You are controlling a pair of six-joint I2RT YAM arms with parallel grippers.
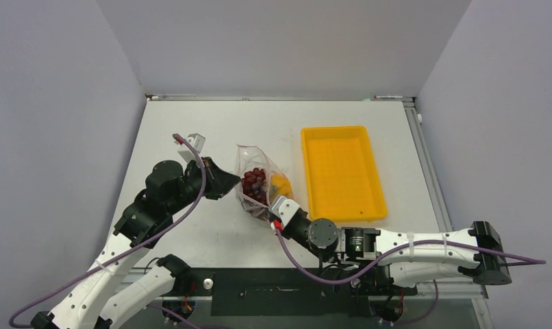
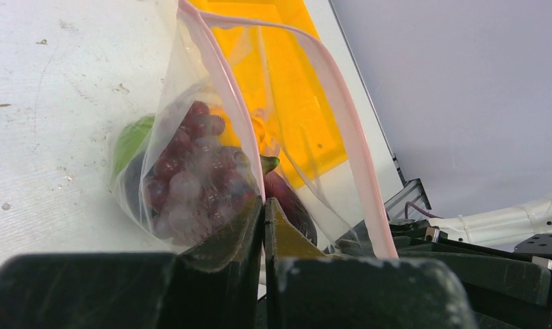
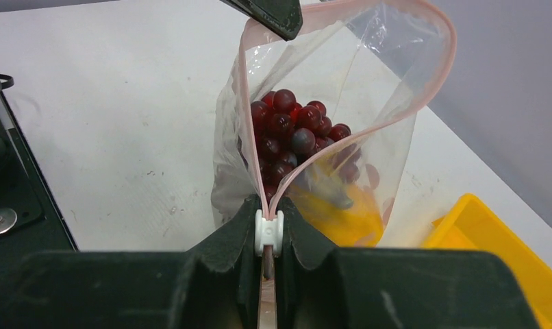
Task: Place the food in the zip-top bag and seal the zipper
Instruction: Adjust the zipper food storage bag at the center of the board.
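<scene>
The zip-top bag (image 1: 251,159) is held up by my grippers with its mouth gaping. Inside lie a dark red grape bunch (image 3: 290,127), a yellow pepper (image 1: 281,184), a purple eggplant (image 2: 292,203) and a green piece (image 2: 131,140). My left gripper (image 2: 264,200) is shut on the bag's mouth edge partway along the pink zipper (image 2: 359,171). My right gripper (image 3: 269,218) is shut on the zipper's white slider (image 3: 269,233) at the near end, where the two pink strips meet. In the top view the left gripper (image 1: 232,182) and the right gripper (image 1: 277,206) flank the bag.
A rigid yellow tray (image 1: 313,178) lies right of the bag, close to its side. The table's right rail (image 1: 424,157) runs past the tray. The arms' bases and a black mounting bar (image 1: 259,298) line the near edge.
</scene>
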